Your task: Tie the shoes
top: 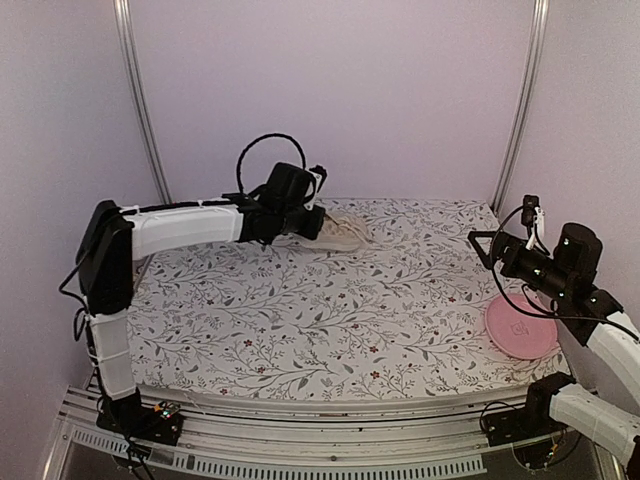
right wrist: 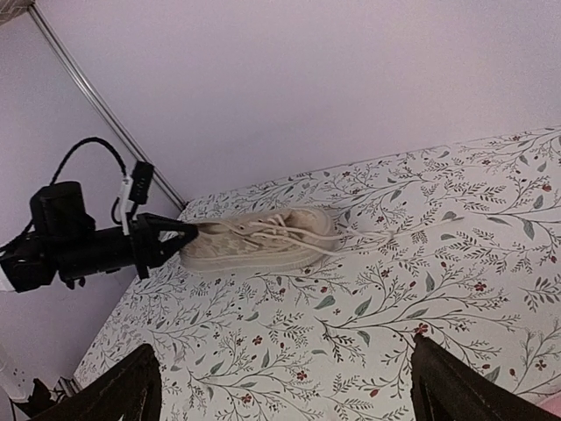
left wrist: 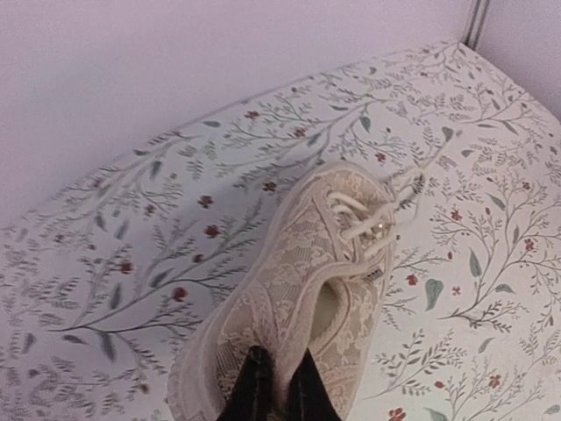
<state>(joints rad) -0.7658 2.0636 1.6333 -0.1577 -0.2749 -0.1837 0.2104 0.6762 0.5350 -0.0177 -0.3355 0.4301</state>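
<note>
Hiding the grip overhead, left end effector (left wrist: 279, 386) pinches sneaker (left wrist: 307, 281) heel; right (right wrist: 285, 390) gapes.

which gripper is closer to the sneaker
Left. The left gripper is shut on the sneaker at its heel; the right gripper is open, far off near the pink plate.

Left arm (top: 190, 228), right arm (top: 615, 350): white shells and black joints noted. Black cable (top: 268, 136) seen looped at left wrist.

no readable text, labels or numbers show on anything.
</note>
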